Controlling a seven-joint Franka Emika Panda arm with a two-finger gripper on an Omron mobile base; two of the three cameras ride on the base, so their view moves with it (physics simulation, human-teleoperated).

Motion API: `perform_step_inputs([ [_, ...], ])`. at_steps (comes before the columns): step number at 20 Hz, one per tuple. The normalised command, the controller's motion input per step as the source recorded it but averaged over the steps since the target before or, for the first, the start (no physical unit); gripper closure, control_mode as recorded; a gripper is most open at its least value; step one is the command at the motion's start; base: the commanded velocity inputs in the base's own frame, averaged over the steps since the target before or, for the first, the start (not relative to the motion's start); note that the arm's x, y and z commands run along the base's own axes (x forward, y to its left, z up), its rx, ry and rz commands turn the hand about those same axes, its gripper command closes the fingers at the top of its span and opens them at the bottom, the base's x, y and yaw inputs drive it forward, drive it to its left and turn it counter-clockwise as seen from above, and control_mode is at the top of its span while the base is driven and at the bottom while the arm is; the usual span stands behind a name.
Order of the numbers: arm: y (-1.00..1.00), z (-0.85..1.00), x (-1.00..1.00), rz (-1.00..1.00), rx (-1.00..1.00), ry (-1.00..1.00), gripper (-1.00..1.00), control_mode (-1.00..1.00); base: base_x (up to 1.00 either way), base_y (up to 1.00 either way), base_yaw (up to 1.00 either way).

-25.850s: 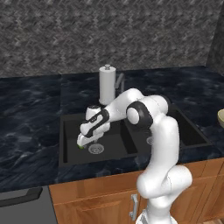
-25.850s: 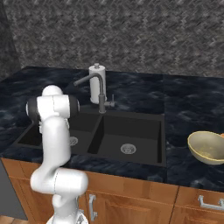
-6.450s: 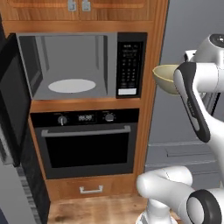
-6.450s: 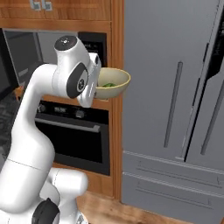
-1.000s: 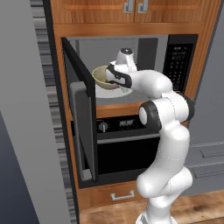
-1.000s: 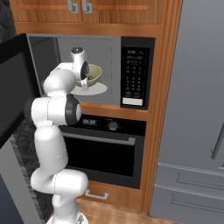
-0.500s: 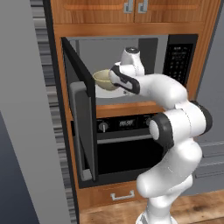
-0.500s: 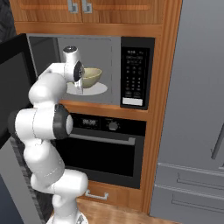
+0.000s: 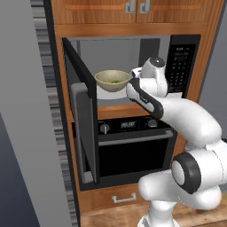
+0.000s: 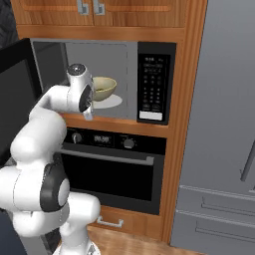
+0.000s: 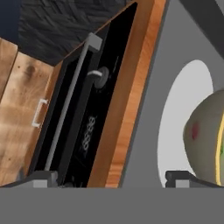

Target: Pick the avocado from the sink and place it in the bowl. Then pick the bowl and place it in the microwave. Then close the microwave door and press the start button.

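Hand (image 11: 109,177) let go — bowl (image 9: 112,80) on plate (image 10: 108,101).

Avocado (image 9: 115,81) in bowl (image 9: 112,80) on plate (image 10: 110,101) inside microwave (image 10: 127,54), above oven (image 10: 109,169).

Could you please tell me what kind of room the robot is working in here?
Most likely a home kitchen: a built-in microwave sits above a black oven, set in wooden cabinetry beside a grey refrigerator.

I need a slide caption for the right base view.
Bowl sits on the white plate inside the open microwave, arm beside it.
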Motion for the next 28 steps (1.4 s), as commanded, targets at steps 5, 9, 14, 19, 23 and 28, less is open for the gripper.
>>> perform_step_inputs([
  [5, -0.26, 0.33, -1.00, 0.00, 0.06, -0.03, -1.00, -1.00, 0.00, 0.00, 0.00],
  [9, -0.18, 0.39, -1.00, 0.00, 0.05, 0.00, -1.00, -1.00, 0.00, 0.00, 0.00],
  [14, -0.02, 0.51, -1.00, 0.00, 0.02, -0.06, -1.00, -1.00, 0.00, 0.00, 0.00],
  [19, 0.03, 0.72, -1.00, 0.00, 0.00, -0.12, -1.00, -1.00, 0.00, 0.00, 0.00],
  [23, 0.01, 0.46, -1.00, 0.11, 0.00, -0.05, -1.00, -1.00, 0.00, 0.00, 0.00],
  [28, 0.08, 0.25, -1.00, 0.33, 0.00, 0.00, -1.00, -1.00, 0.00, 0.00, 0.00],
])
